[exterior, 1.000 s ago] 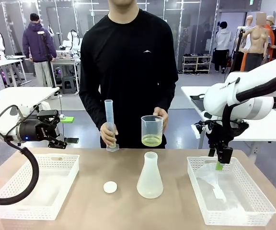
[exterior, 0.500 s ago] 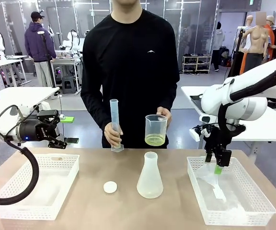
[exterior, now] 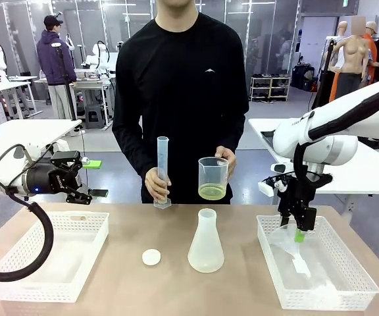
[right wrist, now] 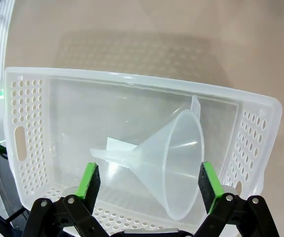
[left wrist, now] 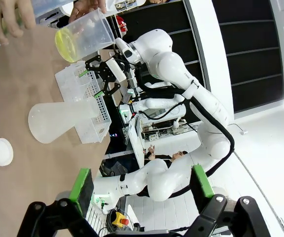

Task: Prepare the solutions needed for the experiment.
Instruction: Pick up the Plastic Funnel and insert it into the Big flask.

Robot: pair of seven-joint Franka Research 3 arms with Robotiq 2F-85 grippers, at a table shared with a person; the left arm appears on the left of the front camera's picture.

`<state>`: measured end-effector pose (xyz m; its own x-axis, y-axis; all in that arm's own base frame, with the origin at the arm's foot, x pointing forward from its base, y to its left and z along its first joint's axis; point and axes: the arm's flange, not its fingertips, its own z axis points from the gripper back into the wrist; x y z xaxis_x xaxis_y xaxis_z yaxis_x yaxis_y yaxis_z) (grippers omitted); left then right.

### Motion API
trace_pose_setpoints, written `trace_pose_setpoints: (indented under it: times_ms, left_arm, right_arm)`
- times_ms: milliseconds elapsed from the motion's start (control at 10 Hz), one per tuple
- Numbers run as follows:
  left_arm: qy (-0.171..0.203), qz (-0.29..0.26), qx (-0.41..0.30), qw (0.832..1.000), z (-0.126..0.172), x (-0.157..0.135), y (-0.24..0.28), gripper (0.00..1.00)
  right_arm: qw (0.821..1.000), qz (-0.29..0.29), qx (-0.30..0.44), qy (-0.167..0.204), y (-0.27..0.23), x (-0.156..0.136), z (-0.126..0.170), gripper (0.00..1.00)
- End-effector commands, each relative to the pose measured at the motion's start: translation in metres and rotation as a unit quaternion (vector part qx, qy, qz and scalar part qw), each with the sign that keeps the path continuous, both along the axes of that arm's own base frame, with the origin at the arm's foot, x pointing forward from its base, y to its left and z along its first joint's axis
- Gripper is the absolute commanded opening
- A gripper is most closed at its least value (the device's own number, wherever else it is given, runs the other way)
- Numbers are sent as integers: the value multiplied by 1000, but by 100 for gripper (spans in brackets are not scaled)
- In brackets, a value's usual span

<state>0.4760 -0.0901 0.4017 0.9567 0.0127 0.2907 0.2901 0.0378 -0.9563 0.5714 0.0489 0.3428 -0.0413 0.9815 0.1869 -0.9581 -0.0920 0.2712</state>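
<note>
Holding the solutions (exterior: 211, 192), a shallow yellow-green layer in a raised beaker (exterior: 213, 172), behind the flask (exterior: 206, 243). Hovering the right gripper (exterior: 299, 232), fingers released, over a funnel (right wrist: 174, 163) in the right basket (exterior: 328, 299). Hanging the left gripper (exterior: 94, 178), fingers spread and empty, beyond the left basket (exterior: 92, 250).

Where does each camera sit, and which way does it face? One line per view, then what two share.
Front view: between the arms, facing the person across the table; left gripper and right gripper show.
Left wrist view: on that arm's wrist, rolled sideways, facing the flask and right arm; own open fingers below.
Right wrist view: above the basket, looking down at the funnel; own open fingers below.
Shared: front and left wrist show flask, cap, beaker.
</note>
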Motion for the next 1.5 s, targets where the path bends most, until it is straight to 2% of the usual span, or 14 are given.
trace_pose_setpoints:
  times_ms: [0,100,200,300,400,500,600,700,800,900,1000,1100,1200,1400]
  left_arm:
    - [1,0,1,1000,1,0,0,100]
    - [1,0,1,1000,1,0,0,100]
    - [1,0,1,1000,1,0,0,100]
    - [1,0,1,1000,1,0,0,100]
    - [1,0,1,1000,1,0,0,100]
    - [1,0,1,1000,1,0,0,100]
    - [1,0,1,1000,1,0,0,100]
    - [1,0,1,1000,1,0,0,100]
    - [1,0,1,1000,1,0,0,100]
    - [1,0,1,1000,1,0,0,100]
    - [1,0,1,1000,1,0,0,100]
    - [1,0,1,1000,1,0,0,100]
    - [1,0,1,1000,1,0,0,100]
    - [1,0,1,1000,1,0,0,100]
  right_arm:
    - [1000,24,-1,14,-3,20,0,100]
    - [999,34,-5,22,-3,27,0,100]
    - [999,35,-10,40,-1,31,0,80]
    - [998,45,-10,48,1,33,1,80]
    - [997,50,-14,51,1,34,1,60]
    - [997,53,-16,54,1,36,1,75]
    - [997,55,-17,52,1,36,1,40]
    - [997,56,-16,56,1,36,0,55]
    - [996,59,-16,64,1,36,-1,20]
    - [996,61,-17,64,1,37,-3,35]
    - [996,63,-21,64,0,36,-4,0]
    - [996,61,-23,62,1,35,-3,15]
    - [997,56,-23,56,1,33,-1,0]
    - [999,16,-26,32,5,27,4,0]
